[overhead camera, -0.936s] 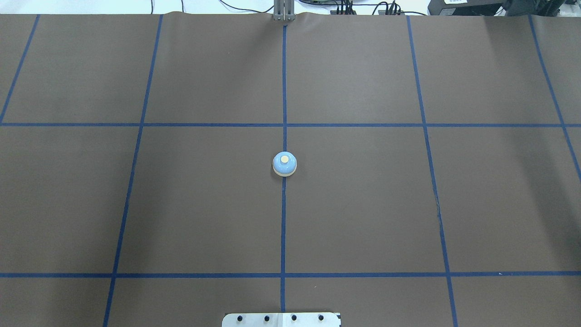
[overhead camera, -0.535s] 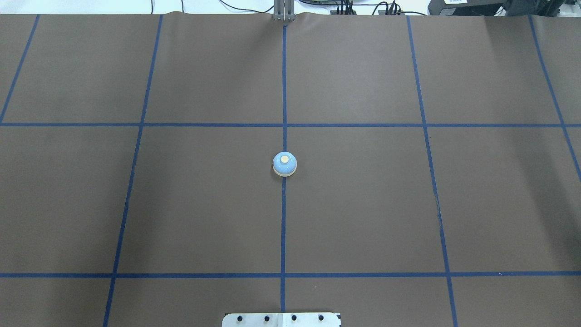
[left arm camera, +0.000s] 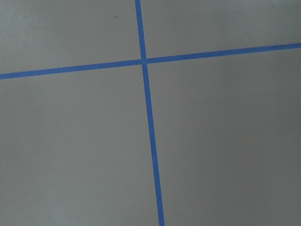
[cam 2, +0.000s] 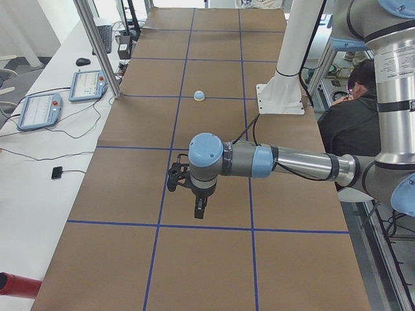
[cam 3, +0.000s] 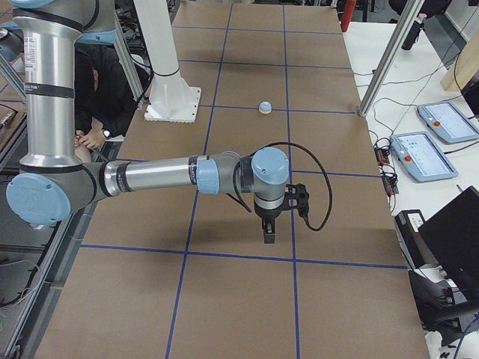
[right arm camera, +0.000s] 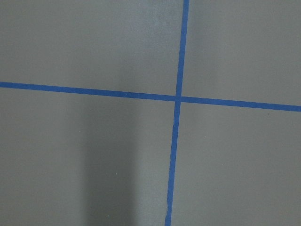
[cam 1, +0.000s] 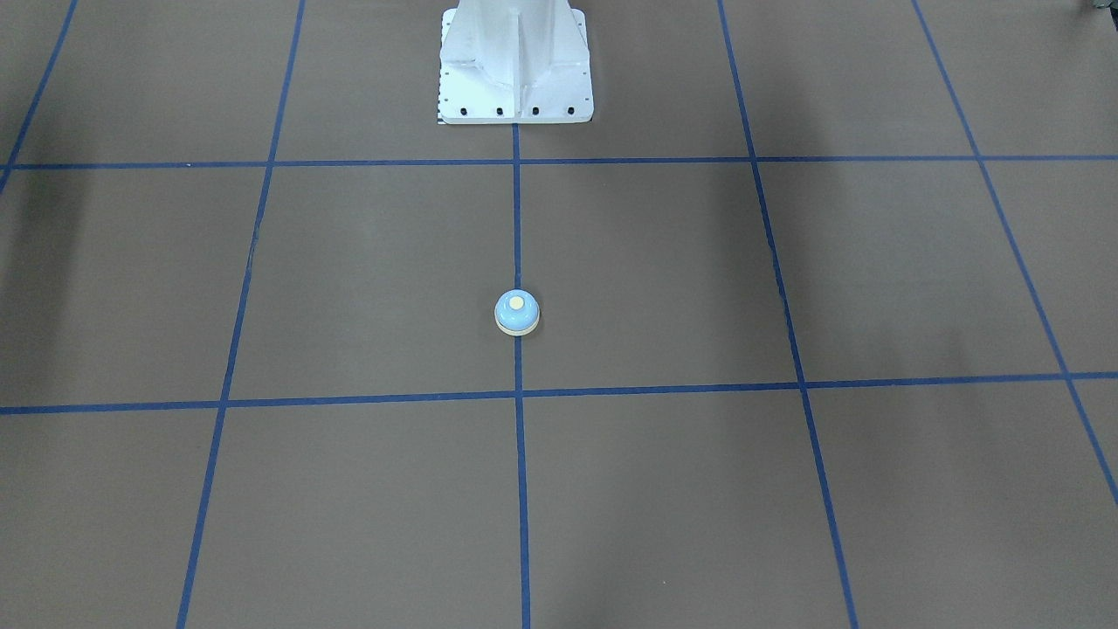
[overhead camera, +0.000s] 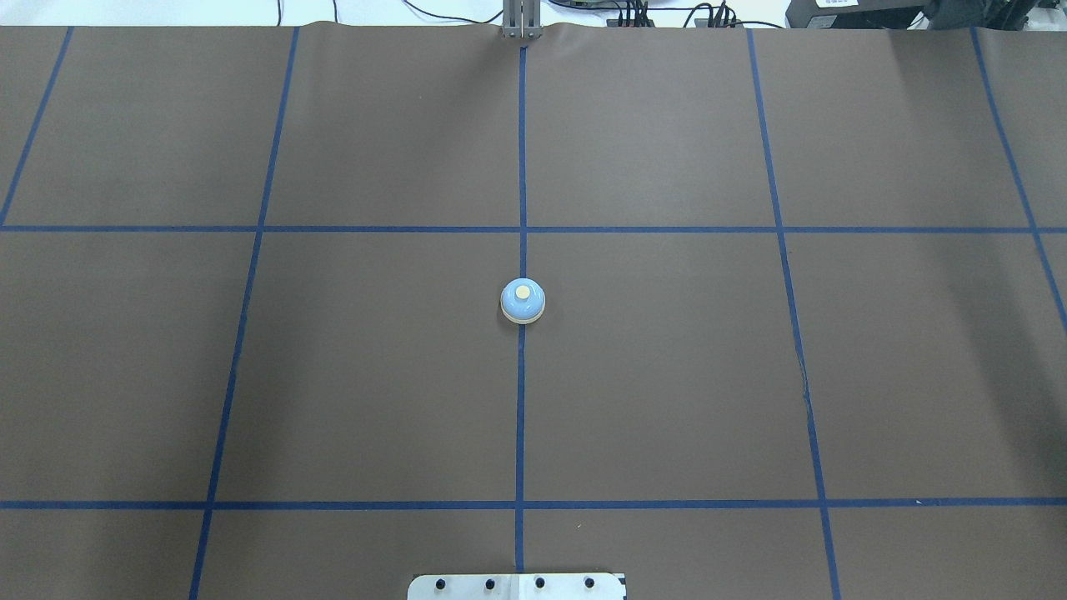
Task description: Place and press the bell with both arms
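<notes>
The bell (overhead camera: 523, 301) stands upright on the brown mat's centre blue line, light-blue dome with a cream button; it also shows in the front view (cam 1: 516, 313) and small in the side views (cam 2: 200, 96) (cam 3: 264, 107). Nothing touches it. My left gripper (cam 2: 199, 208) hangs pointing down above the mat, far from the bell toward the table's left end. My right gripper (cam 3: 269, 233) hangs the same way toward the right end. Both show only in side views, so I cannot tell if they are open or shut. Both wrist views show only mat and blue tape.
The white bolted pedestal (cam 1: 514, 70) stands on the centre line at the robot's side of the mat (overhead camera: 667, 375). A seated person (cam 2: 353, 116) is behind the robot. Teach pendants (cam 2: 39, 110) (cam 3: 423, 153) and metal posts (cam 2: 97, 45) stand past the mat's far edge.
</notes>
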`<move>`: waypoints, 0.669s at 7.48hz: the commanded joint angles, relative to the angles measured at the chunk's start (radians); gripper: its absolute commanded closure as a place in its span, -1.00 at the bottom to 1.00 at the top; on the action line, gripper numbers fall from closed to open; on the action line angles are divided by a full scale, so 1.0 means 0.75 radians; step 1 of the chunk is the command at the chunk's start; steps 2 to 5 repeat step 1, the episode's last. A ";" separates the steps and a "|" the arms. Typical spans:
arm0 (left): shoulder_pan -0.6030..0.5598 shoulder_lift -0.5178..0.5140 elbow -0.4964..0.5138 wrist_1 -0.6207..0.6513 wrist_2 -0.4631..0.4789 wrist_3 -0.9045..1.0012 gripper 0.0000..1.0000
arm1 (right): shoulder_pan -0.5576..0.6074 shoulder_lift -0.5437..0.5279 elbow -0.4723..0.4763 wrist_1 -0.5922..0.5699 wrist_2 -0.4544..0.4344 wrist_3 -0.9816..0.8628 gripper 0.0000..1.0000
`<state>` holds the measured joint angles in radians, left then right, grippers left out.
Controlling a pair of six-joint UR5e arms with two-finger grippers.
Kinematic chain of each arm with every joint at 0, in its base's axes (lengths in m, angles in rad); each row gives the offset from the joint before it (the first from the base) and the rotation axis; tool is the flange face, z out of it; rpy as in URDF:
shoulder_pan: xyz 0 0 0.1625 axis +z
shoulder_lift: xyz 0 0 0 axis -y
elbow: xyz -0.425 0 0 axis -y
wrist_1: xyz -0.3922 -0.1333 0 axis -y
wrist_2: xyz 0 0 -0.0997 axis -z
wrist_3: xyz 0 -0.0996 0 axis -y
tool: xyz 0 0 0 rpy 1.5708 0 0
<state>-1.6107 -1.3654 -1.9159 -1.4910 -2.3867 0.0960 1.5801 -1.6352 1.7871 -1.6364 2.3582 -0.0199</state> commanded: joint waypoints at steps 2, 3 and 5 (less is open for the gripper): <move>0.000 -0.002 -0.002 0.000 0.000 -0.001 -1.00 | 0.000 -0.002 0.000 0.002 0.001 0.000 -1.00; 0.000 -0.002 -0.002 0.000 0.000 -0.001 -1.00 | 0.000 -0.002 0.000 0.002 0.001 0.000 -1.00; 0.000 -0.002 -0.002 0.000 0.000 -0.001 -1.00 | 0.000 -0.002 0.000 0.002 0.001 0.000 -1.00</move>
